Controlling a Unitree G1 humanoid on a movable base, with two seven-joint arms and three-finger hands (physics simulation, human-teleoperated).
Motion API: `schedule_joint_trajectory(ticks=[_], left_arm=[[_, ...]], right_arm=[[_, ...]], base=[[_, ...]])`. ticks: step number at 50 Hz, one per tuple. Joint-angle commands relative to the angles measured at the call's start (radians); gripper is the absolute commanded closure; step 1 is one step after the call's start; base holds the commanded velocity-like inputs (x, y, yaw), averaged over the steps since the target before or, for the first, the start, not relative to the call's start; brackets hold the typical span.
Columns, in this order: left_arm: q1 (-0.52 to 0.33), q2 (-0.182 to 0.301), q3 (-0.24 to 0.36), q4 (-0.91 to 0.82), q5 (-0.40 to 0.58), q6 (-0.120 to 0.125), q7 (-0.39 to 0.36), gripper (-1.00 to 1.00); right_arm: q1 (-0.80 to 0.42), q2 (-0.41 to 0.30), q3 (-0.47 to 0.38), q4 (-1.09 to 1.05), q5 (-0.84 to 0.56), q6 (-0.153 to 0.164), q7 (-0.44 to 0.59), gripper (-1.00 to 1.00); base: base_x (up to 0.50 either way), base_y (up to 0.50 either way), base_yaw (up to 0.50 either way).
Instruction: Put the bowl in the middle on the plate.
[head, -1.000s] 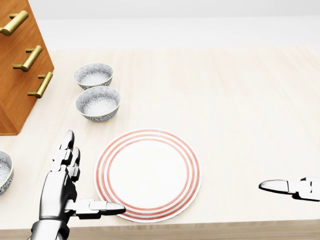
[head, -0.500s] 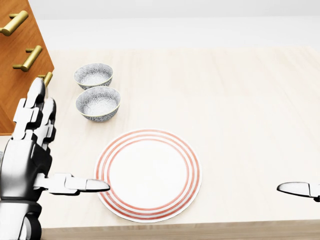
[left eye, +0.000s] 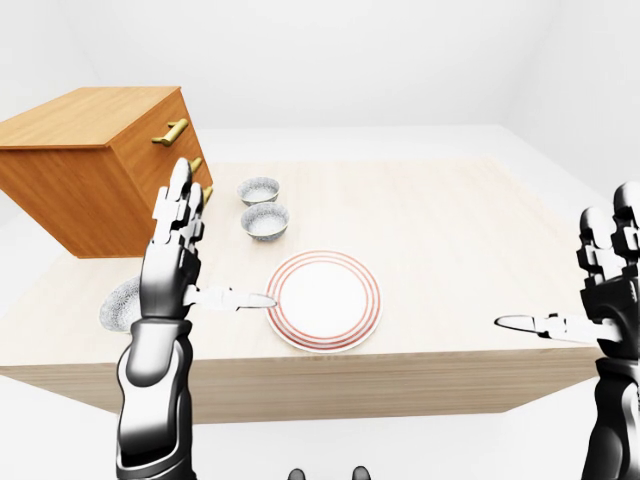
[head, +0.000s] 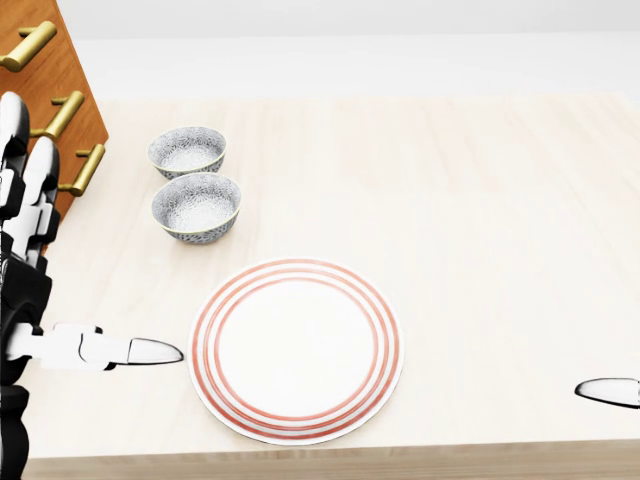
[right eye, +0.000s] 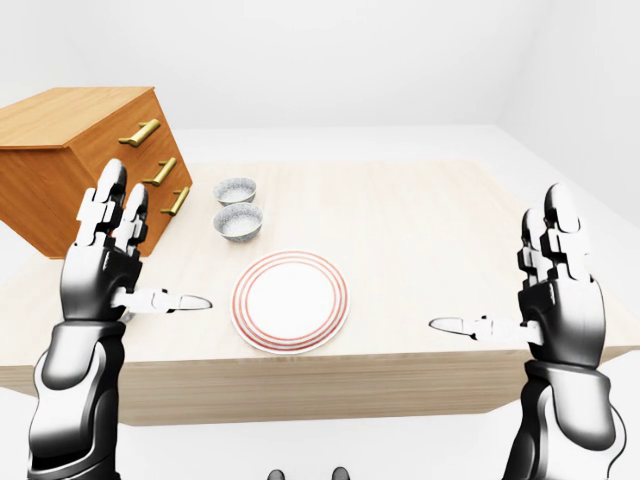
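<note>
Middle bowl sits upright on the table, far-left of the plate, not touching it; bare tabletop shows between them. Just beyond it, nearly touching, is the far bowl, same grey speckled pattern. Third bowl is near the table's left edge, nearer than the other two and partly covered by the left arm in the left-eye view. Plate is white with red rings, lying flat close to the near edge. Wooden drawer chest with gold handles stands at the far left, just beside the two far bowls. Left hand is raised left of the plate, fingers spread and upright, thumb pointing right at the plate rim, holding nothing. Right hand is up at the near right edge, well apart from everything, fingers spread, thumb pointing left, holding nothing.
</note>
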Motion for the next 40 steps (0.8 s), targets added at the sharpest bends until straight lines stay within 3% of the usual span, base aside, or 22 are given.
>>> schedule_joint_trajectory(ticks=[1, 9, 10, 11, 40], left_arm=[[0.011, 0.002, 0.017, -0.041, 0.004, 0.0, -0.014, -1.0], [0.029, 0.009, 0.046, -0.009, 0.009, 0.0, -0.022, -1.0], [0.025, 0.031, 0.104, 0.042, -0.014, 0.0, -0.028, -1.0], [0.026, 0.033, 0.106, 0.047, -0.016, 0.0, -0.027, -1.0], [0.03, 0.034, 0.101, 0.039, -0.016, 0.0, -0.025, -1.0]], right_arm=[[0.013, -0.005, -0.042, 0.008, 0.003, 0.0, 0.027, -1.0], [0.034, 0.003, -0.102, -0.018, 0.021, 0.0, 0.055, -1.0], [0.048, 0.033, -0.09, 0.035, -0.013, 0.0, 0.027, -1.0], [0.051, 0.037, -0.09, 0.02, -0.003, 0.0, 0.023, -1.0], [0.056, 0.033, -0.078, 0.042, -0.012, 0.0, 0.016, -1.0]], base=[[0.0, 0.0, 0.0], [0.0, 0.0, 0.0], [0.0, 0.0, 0.0], [0.0, 0.0, 0.0], [0.0, 0.0, 0.0]])
